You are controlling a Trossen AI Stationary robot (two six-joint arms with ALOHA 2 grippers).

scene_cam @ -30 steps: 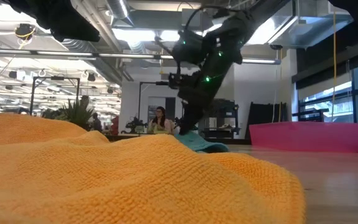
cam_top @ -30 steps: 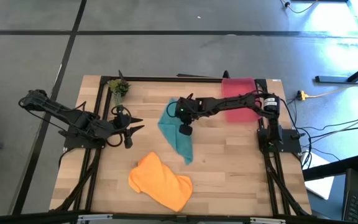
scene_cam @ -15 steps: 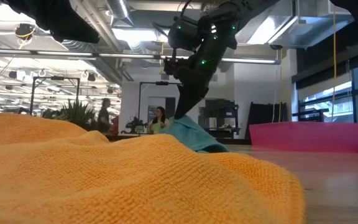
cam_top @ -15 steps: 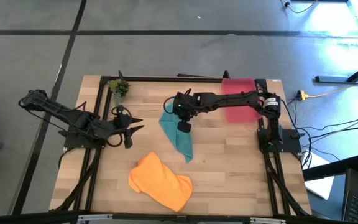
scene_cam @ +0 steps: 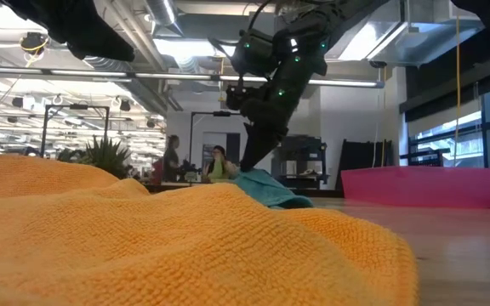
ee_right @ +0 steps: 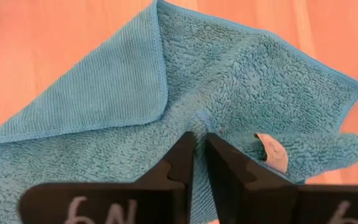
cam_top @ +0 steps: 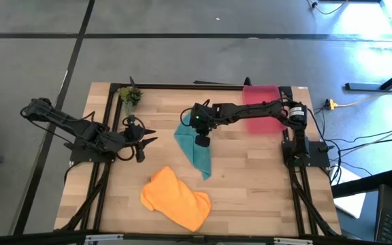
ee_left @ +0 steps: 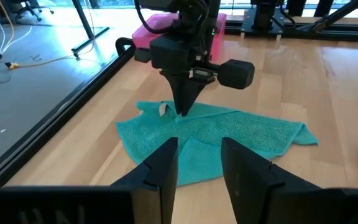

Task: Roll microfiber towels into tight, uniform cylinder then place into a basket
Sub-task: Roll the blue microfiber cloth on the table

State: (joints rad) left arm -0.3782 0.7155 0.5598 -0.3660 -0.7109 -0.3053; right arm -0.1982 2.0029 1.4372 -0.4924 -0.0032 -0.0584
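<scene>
From above, the wooden tabletop carries a teal towel lying flat near its middle, running from the far centre toward the near side. The right gripper hangs over the towel's far part, its arm reaching across from the right edge. An orange towel lies crumpled at the near side, well apart from the teal one. The pink basket sits at the far right, partly under the right arm. The left gripper waits over the left side of the tabletop, near a small plant in the far left corner.

At table height, the orange towel fills the foreground. Behind it a hump of the teal towel shows, with the right gripper pointing down onto it. The basket stands to the right. People show far off in the room behind.

The left wrist view looks past its own gripper, fingers a narrow way apart and holding nothing, at the teal towel and the right gripper with its tip over the cloth's far edge.

The right wrist view shows its gripper with the fingers nearly together, a thin gap between them, holding nothing above the teal towel, one corner of which is folded over.
</scene>
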